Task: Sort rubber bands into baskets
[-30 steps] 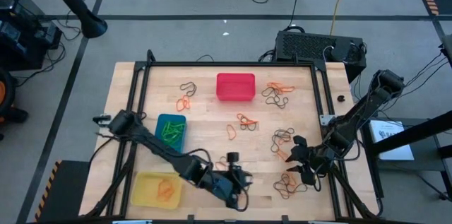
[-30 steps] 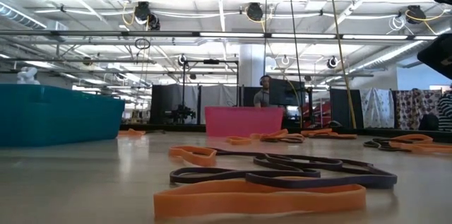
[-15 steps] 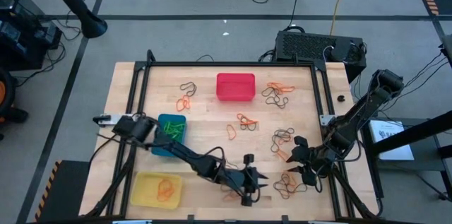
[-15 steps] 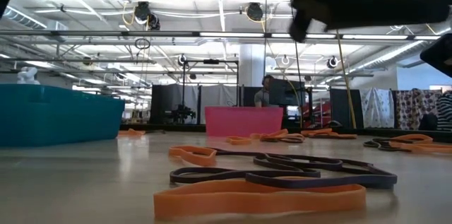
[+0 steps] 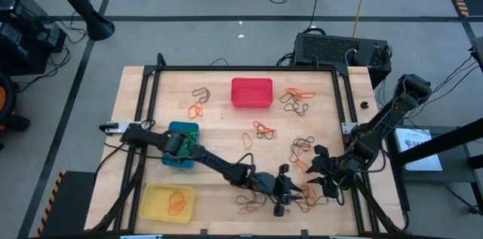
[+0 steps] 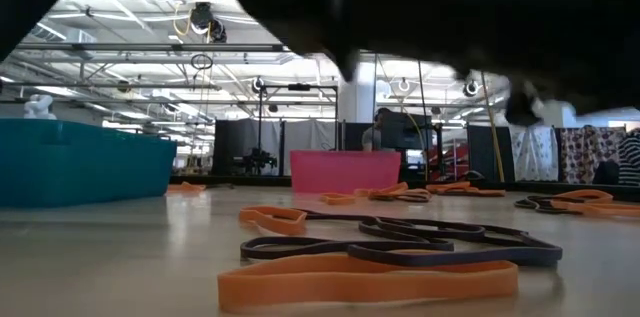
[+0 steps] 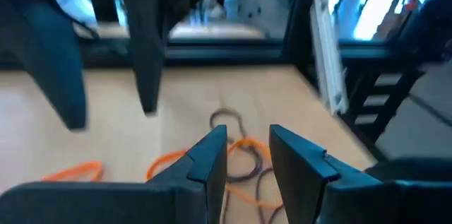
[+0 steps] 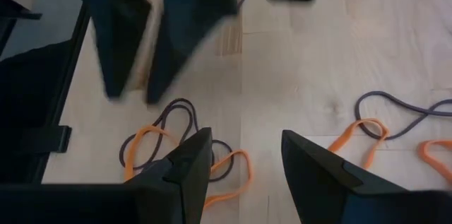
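Note:
Thin orange and dark rubber bands lie in loose clusters on the wooden table (image 5: 219,130). One cluster (image 5: 308,197) lies at the near right, another (image 5: 260,130) in the middle. My left gripper (image 5: 293,191) is open and empty, low over the near-right cluster (image 7: 236,155). My right gripper (image 5: 317,171) is open and empty just to its right, over the same bands (image 8: 176,146). The red basket (image 5: 251,92) stands at the far middle. The blue basket (image 5: 181,145), partly under my left arm, holds green bands. The yellow basket (image 5: 167,201) holds orange bands.
A black frame (image 5: 245,69) runs round the table. More bands lie at the far left (image 5: 200,102), far right (image 5: 296,97) and right (image 5: 302,147). In the low view, orange (image 6: 370,282) and dark (image 6: 420,247) bands lie close by, and my left arm (image 6: 450,7) passes overhead.
My left gripper has swept along the table's near side toward the right edge, from over the near-middle bands to the near-right cluster of bands close to my right gripper. Its arm now stretches across the blue basket.

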